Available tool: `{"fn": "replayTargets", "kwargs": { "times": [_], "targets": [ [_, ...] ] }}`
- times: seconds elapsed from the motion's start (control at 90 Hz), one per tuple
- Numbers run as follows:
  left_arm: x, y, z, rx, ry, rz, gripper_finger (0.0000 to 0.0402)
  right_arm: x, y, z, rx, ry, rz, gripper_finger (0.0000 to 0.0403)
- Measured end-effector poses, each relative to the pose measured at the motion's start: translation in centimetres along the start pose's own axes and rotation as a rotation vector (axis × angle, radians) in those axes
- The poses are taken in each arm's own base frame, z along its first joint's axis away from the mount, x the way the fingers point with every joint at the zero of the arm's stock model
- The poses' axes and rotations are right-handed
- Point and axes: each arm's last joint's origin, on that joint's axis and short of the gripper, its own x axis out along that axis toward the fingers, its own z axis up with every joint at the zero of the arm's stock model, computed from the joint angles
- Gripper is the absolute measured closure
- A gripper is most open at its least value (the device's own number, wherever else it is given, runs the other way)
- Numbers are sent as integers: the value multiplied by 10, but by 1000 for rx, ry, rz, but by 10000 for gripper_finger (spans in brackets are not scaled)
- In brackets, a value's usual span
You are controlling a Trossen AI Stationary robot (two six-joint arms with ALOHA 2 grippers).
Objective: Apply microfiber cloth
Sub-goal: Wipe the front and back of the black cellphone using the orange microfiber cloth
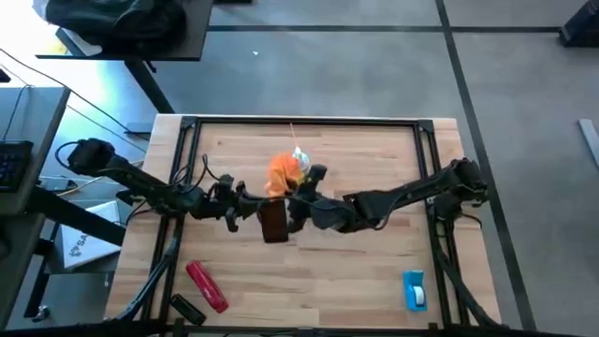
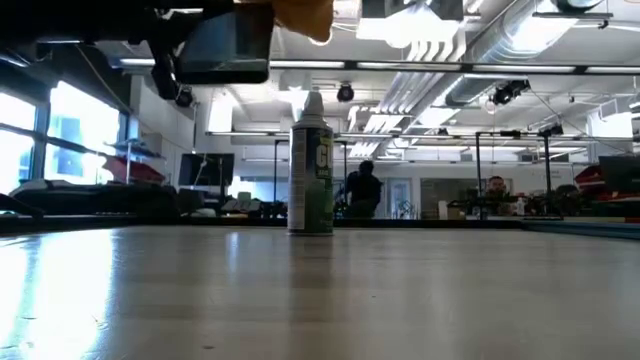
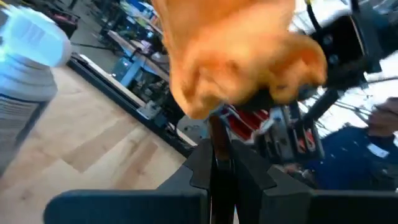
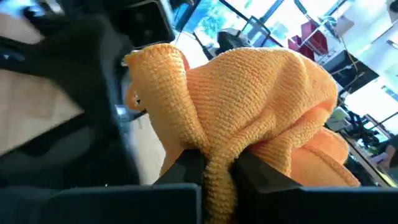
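Note:
The orange microfiber cloth is bunched up in the air over the table's middle, with my right gripper shut on it. The cloth fills the right wrist view. Right beside it is a flat black phone, also lifted, with my left gripper shut on it. In the low view the phone and the cloth hang high above the tabletop. Whether the cloth touches the phone, I cannot tell. My left gripper pinches the phone between its two fingers, and the phone shows edge-on as a thin dark strip in the left wrist view. The phone is lifted clear of the table. My right gripper pinches a gathered fold of the cloth between its two fingers. Several layers are bunched there. The rest of the cloth bulges out beyond the fingertips, slack and clear of the table.
A white-and-green spray can stands upright on the table toward the far side, just behind the cloth. A red oblong tool and a black object lie near left. A blue item lies near right.

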Motion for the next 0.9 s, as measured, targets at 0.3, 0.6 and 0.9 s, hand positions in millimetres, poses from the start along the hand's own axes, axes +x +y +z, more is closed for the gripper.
{"fn": "replayTargets", "kwargs": {
  "times": [0.3,0.6,0.9],
  "targets": [
    [0,3,-1,4,-13,53,389,1,25,-6,74,-14,159,394],
    [0,5,-1,11,-31,90,389,18,40,-19,136,47,20,394],
    [0,3,-1,5,-13,56,389,16,31,-12,149,42,-230,394]
  ]
}}
